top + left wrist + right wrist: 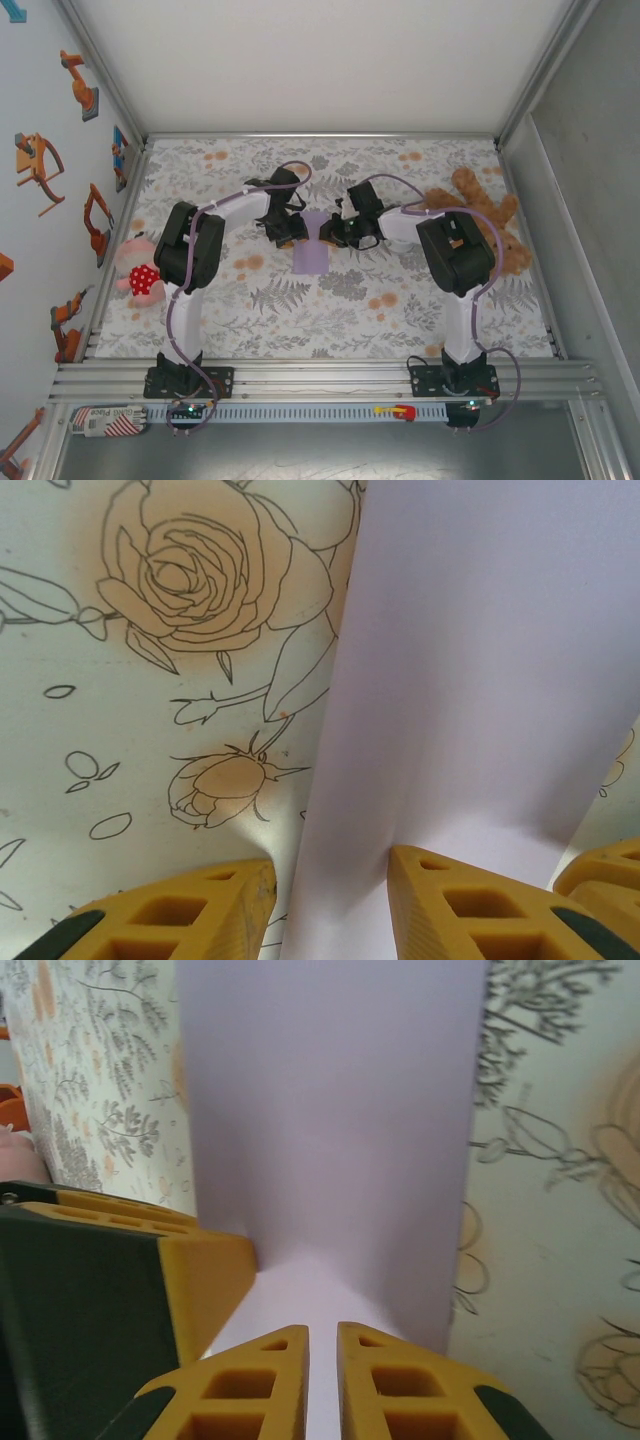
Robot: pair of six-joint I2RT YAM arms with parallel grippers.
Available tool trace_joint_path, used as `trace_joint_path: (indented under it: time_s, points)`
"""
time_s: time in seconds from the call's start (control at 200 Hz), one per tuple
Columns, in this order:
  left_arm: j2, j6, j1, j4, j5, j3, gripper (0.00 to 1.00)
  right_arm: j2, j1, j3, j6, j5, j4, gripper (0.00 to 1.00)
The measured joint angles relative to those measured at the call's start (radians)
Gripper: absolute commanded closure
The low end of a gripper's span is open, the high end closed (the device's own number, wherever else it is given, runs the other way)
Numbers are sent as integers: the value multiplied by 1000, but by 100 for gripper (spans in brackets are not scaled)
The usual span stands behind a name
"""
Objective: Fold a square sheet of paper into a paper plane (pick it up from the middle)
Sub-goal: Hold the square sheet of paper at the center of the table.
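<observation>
A robotics lab cell: left arm and right arm bolted to aluminium rails at a floral-clothed counter, enclosed by white panels with robot-arm stickers.

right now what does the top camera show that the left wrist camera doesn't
Top camera: the left arm and right arm reaching to the table's middle, a brown teddy bear at the right, a pink plush toy at the left edge.
Left wrist camera: a drawn rose up close, and the left end effector with its yellow fingers apart, an edge of the lavender paper running between them.
Both: that paper and the flowered tablecloth.
</observation>
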Motion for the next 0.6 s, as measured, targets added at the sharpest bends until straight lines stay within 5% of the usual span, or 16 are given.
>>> trace_joint_path:
  time_s: [0.601]
  points:
    - [6, -3, -1, -11, 0, 11, 59, 24, 3, 16, -8, -14, -19, 88]
